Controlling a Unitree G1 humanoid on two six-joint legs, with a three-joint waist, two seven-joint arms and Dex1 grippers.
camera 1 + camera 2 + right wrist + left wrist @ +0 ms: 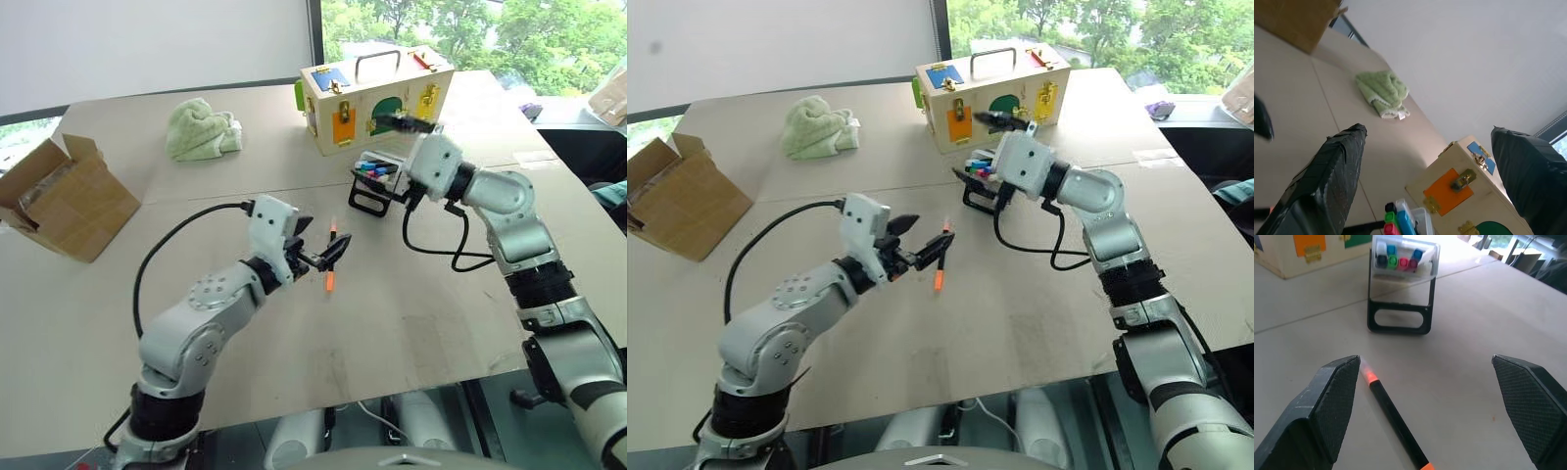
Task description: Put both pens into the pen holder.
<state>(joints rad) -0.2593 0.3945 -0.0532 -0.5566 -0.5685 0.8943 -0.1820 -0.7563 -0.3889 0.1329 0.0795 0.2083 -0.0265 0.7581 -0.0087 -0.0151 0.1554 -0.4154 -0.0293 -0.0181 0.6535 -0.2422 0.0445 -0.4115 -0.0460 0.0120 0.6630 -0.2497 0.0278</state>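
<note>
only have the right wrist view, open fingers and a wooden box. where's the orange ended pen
Observer: The thin dark pen with orange ends lies flat on the brown table, apart from the holder.
Operator: left gripper on it
Observer: The left gripper is open, one finger on either side of the pen, not closed on it.
Operator: where's my gripper
Observer: The right gripper is open, above the small black wire-frame pen holder with the whitish tray top.

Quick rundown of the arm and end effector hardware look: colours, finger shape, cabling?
Both arms have silver-grey rounded shells with black joint bands. Each wrist carries a white boxy housing. The left end effector and right end effector each have two black wedge-shaped fingers; the left fingers show a fine cross-hatched pad texture. A black cable loops from each wrist housing.
</note>
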